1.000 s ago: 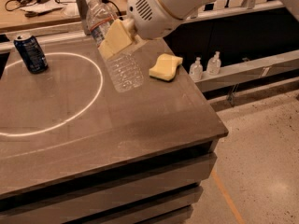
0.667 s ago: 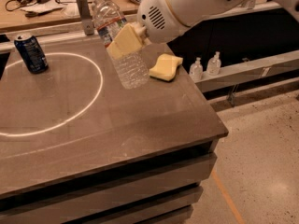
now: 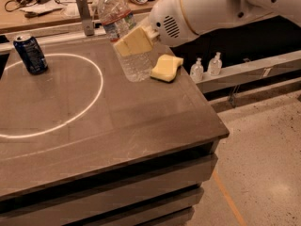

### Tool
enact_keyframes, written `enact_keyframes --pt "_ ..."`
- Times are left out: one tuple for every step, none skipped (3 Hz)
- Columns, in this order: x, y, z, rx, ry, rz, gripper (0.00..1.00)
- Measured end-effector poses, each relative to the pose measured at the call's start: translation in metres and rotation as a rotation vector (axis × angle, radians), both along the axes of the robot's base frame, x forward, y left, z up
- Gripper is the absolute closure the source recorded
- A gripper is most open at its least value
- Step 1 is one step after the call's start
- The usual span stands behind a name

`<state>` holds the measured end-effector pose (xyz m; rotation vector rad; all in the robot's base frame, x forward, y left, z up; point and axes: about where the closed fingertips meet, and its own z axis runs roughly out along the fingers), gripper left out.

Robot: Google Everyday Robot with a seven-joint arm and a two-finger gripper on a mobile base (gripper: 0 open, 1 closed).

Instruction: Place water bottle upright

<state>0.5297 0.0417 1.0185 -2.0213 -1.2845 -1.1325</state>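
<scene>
The water bottle [image 3: 123,32] is clear ribbed plastic with a white cap and a white label with red and blue marks. It is held nearly upright, cap tilted slightly left, its base just above or on the brown table [image 3: 117,126] near the far right. My gripper [image 3: 134,41] is shut on the water bottle at its middle, its yellowish fingers [image 3: 136,40] across the bottle's front. The white arm reaches in from the upper right.
A yellow sponge [image 3: 166,68] lies just right of the bottle's base. A dark blue drink can [image 3: 30,54] stands at the far left by a white circle [image 3: 96,86] on the table. Two small pump bottles [image 3: 206,67] stand on a ledge to the right. A cluttered bench lies behind.
The bottle has swung from tilted toward upright and shifted right, toward the sponge, with the gripper holding it. The arm has moved right.
</scene>
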Motion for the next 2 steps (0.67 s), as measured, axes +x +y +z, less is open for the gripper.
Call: enact_keyframes --pt "-0.006 0.009 -0.005 0.0 0.003 0.002 1.0" --pt "-0.004 0.028 -0.017 0.064 -0.029 0.035 1.0"
